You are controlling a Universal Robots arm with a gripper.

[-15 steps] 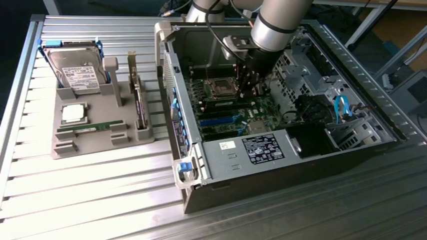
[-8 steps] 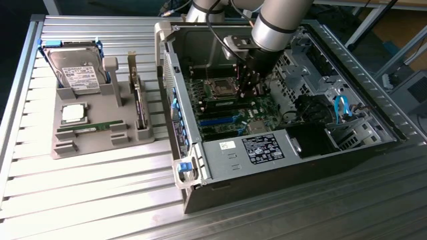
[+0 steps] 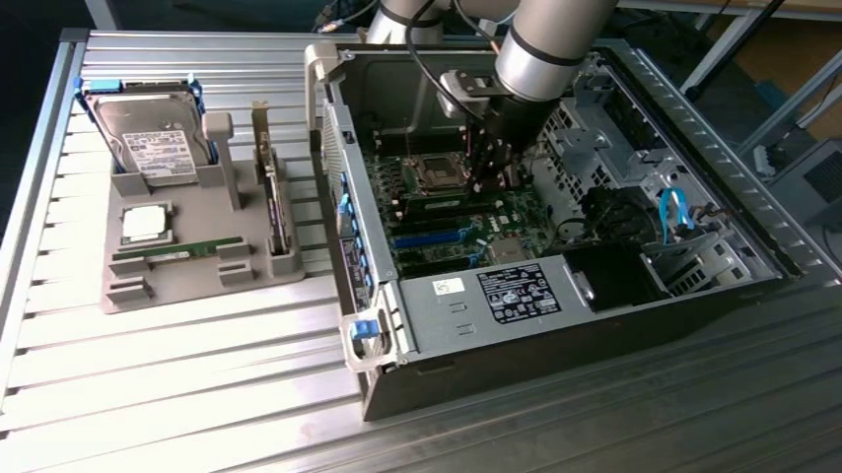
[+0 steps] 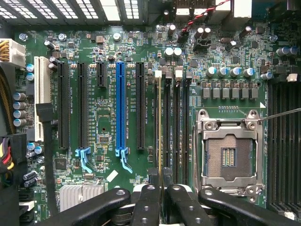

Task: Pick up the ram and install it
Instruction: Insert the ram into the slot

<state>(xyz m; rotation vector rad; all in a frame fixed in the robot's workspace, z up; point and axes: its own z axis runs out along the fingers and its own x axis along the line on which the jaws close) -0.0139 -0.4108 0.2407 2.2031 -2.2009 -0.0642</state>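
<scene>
One ram (image 4: 160, 123) seen edge-on, pinched between gripper (image 4: 161, 189) fingers, jaws nearly together on it. Stick lined up with memory slot nearest black PCIe slot (image 4: 140, 106), near empty CPU socket (image 4: 229, 153); seating depth cannot be told. Exterior view: gripper inside open PC case (image 3: 435, 305), above motherboard (image 3: 455, 212). Second green stick (image 3: 177, 253) lies in grey tray (image 3: 184, 286) outside case.

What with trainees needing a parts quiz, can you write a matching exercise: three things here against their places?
Things: 1 hard drive; 2 square chip; 3 blue slot.
Places: A on the green board inside the case; B in the grey tray, between blue rails; C in the grey tray, beside a green stick.
Pairs: 1-B, 2-C, 3-A.
</scene>
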